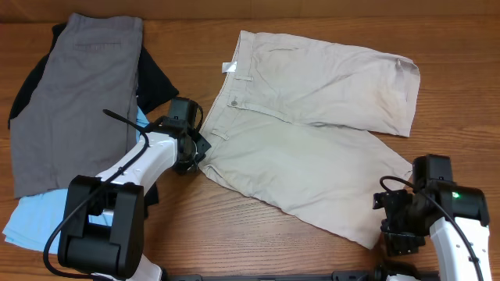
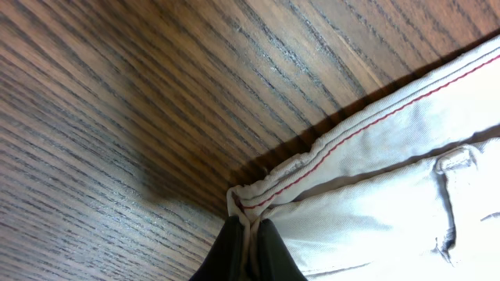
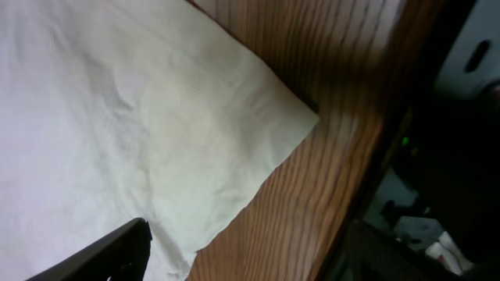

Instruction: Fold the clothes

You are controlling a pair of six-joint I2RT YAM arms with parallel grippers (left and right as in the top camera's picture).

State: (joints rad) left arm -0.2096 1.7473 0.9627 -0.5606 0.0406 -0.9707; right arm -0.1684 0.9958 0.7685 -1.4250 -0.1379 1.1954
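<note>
nearby first: right hand spread wide and holding nothing, poised just above the lower leg's hem corner at the front right of the desk. a little further in, left hand clenched on the waistband corner of the khaki shorts, cloth nipped tight, red stitching running off along the band. shorts themselves lying open and mostly flat mid-desk, waistband to the left, both legs fanning right, button and white label showing. probably light, soft, limp cotton: sags between grips, creases easily, slides readily on the smooth wood. likely thicker and firmer at waistband and hems, so best taken there, at the corners, not mid-panel. with only one corner held, apt to drag and bunch; worth adding a second grip at the hem. off to the left, running back: light-blue shorts at the near end, grey shorts laid over them, black garment peeking out at the far side.
</note>
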